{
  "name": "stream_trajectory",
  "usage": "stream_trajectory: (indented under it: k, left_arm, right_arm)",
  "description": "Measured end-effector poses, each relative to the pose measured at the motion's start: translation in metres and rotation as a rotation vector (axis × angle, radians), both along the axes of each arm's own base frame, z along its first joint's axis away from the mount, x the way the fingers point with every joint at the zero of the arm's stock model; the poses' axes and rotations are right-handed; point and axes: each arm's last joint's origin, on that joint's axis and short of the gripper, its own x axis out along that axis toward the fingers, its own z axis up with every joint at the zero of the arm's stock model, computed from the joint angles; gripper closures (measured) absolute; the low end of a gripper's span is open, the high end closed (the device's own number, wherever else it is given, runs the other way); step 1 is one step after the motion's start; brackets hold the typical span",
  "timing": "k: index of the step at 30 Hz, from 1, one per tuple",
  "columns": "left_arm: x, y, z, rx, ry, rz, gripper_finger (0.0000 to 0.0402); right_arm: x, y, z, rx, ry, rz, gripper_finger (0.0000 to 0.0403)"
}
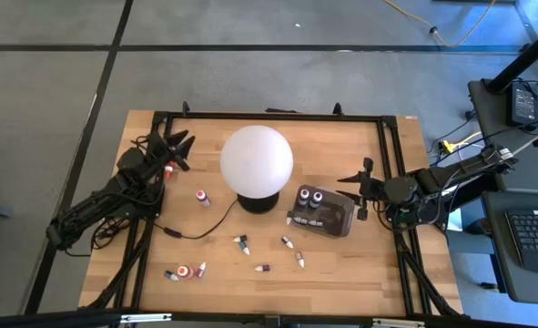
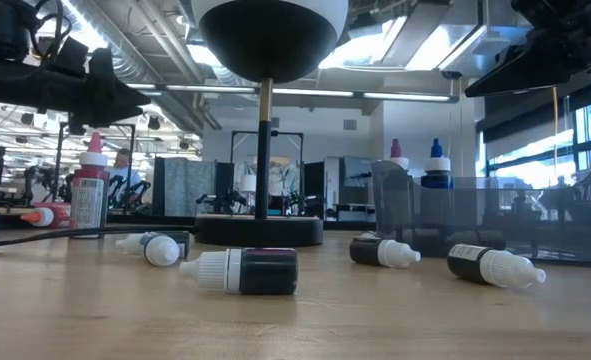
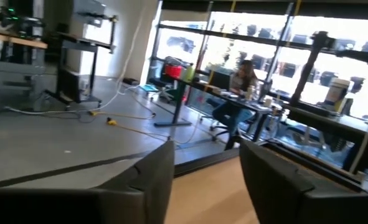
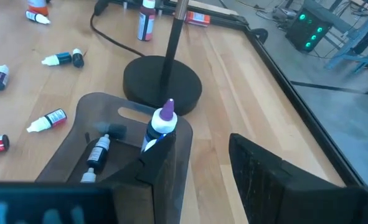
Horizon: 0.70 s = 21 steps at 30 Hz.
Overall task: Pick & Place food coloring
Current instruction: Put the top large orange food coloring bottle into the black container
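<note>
Grey floor with dark lines surrounds a wooden table in the high view, where a big white globe lamp on a black base fills the upper centre, its cord trailing left. Right of the base sits a dark translucent tray with two capped bottles upright at its upper left corner. Loose food coloring bottles lie scattered across the lower centre and lower left, and one red bottle stands upright left of the lamp. At upper left the left gripper hangs over the table edge, fingers spread and holding nothing; at right the right gripper sits just beside the tray's right end, fingers parted and empty. Low view: a lying dark bottle with a white cap is nearest, centre frame, the lamp base behind it; further bottles lie right of centre, one in front of the tray — an upright red bottle stands at left. Left wrist view: two dark fingers stand apart at the bottom with only bare table between them, and a seated person shows at a desk beyond. Right wrist view: the tray lies lower left holding an upright purple-tipped bottle and a lying one, partly hidden behind the near finger.
</note>
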Motion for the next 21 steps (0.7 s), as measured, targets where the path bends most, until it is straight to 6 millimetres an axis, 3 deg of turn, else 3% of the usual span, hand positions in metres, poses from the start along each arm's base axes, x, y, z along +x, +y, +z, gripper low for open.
stream_trajectory:
  k: [7,17,21]
  left_arm:
    - [0.002,-0.002,0.000,0.006,0.005,-0.076,0.0169]
    - [0.001,-0.002,0.001,-0.040,-0.047,-0.083,0.0173]
    - [-0.001,-0.004,0.016,-0.021,-0.086,-0.098,0.0173]
  right_arm:
    - [0.000,0.000,0.000,-0.001,0.002,0.000,0.0251]
    - [0.000,0.000,-0.001,-0.005,0.008,-0.001,0.0251]
    - [0.000,0.000,-0.001,-0.006,0.008,-0.002,0.0251]
